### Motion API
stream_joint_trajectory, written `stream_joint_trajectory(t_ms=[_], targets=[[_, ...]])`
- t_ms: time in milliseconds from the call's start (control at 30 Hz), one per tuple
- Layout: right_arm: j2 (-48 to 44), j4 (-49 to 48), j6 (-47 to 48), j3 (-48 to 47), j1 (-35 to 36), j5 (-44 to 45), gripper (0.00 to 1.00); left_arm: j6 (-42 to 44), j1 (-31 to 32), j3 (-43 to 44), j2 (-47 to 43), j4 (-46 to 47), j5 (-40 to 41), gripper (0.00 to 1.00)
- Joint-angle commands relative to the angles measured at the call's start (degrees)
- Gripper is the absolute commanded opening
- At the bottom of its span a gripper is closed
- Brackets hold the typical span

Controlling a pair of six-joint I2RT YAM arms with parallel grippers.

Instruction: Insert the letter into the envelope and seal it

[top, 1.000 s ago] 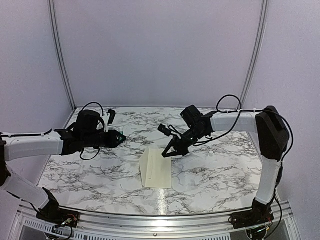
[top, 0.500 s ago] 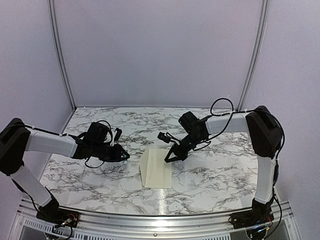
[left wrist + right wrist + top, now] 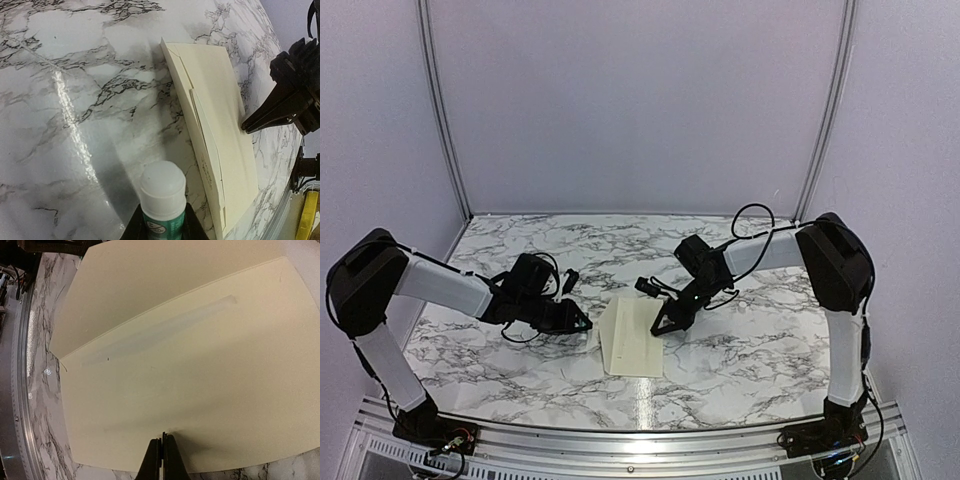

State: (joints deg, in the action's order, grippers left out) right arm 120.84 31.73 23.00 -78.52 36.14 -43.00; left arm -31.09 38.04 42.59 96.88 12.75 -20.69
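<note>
The cream envelope [image 3: 638, 342] lies flat at the table's middle, its flap [image 3: 610, 335] raised along the left side. It also shows in the left wrist view [image 3: 217, 125] and fills the right wrist view [image 3: 190, 390], where a faint shiny strip runs below the flap fold. My left gripper [image 3: 582, 324] is shut on a white-and-green glue tube [image 3: 162, 197], low over the table just left of the flap. My right gripper [image 3: 162, 441] is shut and empty, its tips resting on the envelope's right edge [image 3: 656, 329]. The letter is not visible.
The marble tabletop [image 3: 750, 340] stretches around the envelope. A metal rail [image 3: 640, 440] runs along the near edge. The right arm's cables [image 3: 752, 215] loop above its wrist. Purple walls enclose the back and sides.
My left gripper has moved down and right with the glue tube, close to the envelope's flap. My right gripper has dropped down-left onto the envelope's right edge.
</note>
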Motion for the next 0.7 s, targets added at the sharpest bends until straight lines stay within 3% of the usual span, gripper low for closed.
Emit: stream_joint_trajectory(t_ms=[0, 667], targets=[[1.47, 0.50, 0.28, -0.89, 0.16, 1.38, 0.00, -0.33, 1.15, 3.01, 2.06, 2.27, -1.67, 0.00], [1.16, 1.05, 0.37, -0.28, 0.32, 1.61, 0.00, -0.64, 7.44, 12.59, 9.82, 3.68, -4.56, 0.00]])
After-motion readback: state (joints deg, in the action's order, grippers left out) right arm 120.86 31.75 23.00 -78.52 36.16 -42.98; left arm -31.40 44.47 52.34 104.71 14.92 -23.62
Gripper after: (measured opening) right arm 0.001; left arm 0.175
